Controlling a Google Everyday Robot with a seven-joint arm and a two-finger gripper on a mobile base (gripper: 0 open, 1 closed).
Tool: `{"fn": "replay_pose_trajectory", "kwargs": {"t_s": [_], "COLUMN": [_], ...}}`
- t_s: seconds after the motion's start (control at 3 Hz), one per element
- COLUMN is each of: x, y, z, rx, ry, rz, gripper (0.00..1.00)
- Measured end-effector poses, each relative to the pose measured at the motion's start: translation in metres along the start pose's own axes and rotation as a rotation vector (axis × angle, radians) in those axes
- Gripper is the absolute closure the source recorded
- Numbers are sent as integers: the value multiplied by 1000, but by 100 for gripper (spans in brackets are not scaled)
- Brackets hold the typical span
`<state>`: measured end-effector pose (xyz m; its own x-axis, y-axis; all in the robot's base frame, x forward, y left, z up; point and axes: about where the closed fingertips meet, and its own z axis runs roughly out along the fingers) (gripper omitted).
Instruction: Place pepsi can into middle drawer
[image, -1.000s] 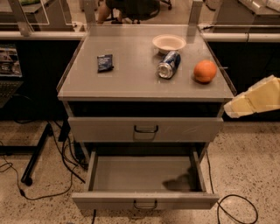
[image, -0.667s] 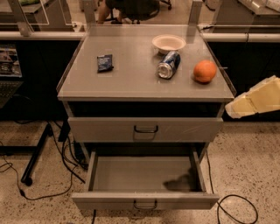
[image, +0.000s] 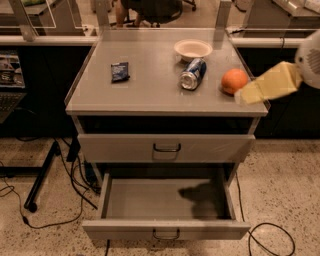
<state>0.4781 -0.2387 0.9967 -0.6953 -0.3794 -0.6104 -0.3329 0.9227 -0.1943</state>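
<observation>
At the right edge of the cabinet top (image: 150, 92), the gripper (image: 252, 92) has moved up and left, now just beside the orange (image: 233, 80); it is empty, but whether it is open or closed cannot be determined. The pepsi can (image: 193, 74) remains on its side near the bowl (image: 193, 48). The middle drawer (image: 165, 231) remains open.
</observation>
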Motion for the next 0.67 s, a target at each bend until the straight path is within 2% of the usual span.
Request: {"fn": "replay_pose_trajectory", "kwargs": {"t_s": [0.33,0.67], "x": [-46,-84], "y": [0,6], "z": [56,91], "rx": [-79,-130], "ry": [81,123], "rz": [86,108], "gripper": [0,0]}}
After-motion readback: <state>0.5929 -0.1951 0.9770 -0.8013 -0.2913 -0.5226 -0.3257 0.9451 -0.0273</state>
